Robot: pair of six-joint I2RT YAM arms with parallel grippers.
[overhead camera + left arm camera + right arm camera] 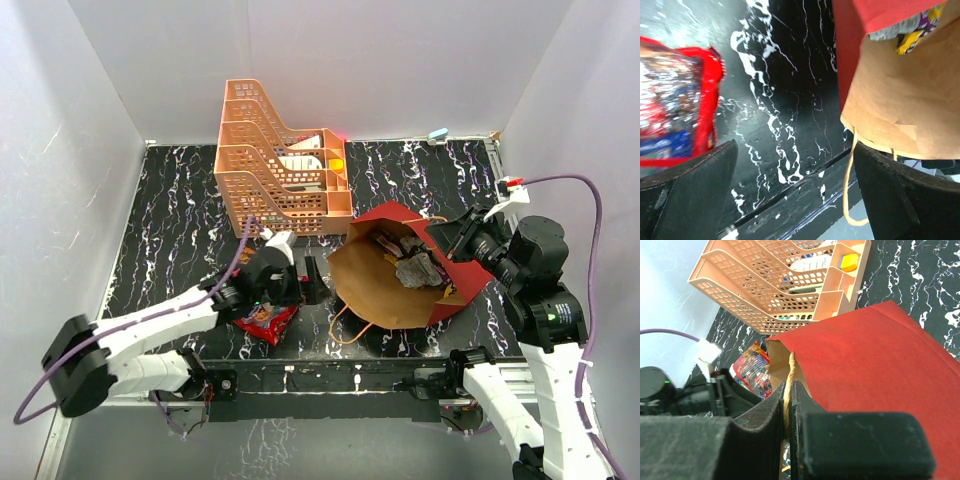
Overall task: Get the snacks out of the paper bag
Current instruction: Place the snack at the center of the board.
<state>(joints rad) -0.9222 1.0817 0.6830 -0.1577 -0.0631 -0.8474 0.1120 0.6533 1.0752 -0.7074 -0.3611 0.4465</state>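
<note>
The left gripper (795,200) has its two black fingers wide apart and empty, low over the table (790,100). It sits between one red packet (675,115) and the open mouth of the bag (890,100). The right gripper (788,390) is pinched together on the bag's twisted cord handle, which shows between its fingers.

There is one bag, lying on its side right of the table's centre with its mouth gaping toward the left arm. It is matte dark red outside and creased brown kraft inside, and a thin cord handle (849,192) loops out at the near lip. Inside lie several crinkled glossy packets, among them a silver one (420,268) and a yellow-and-purple one (912,35); their exact number cannot be told.

The red packet, shiny with a blue patch, lies flat on the black, white-veined table just outside the bag. Behind it stands one orange plastic lattice rack (275,165).
</note>
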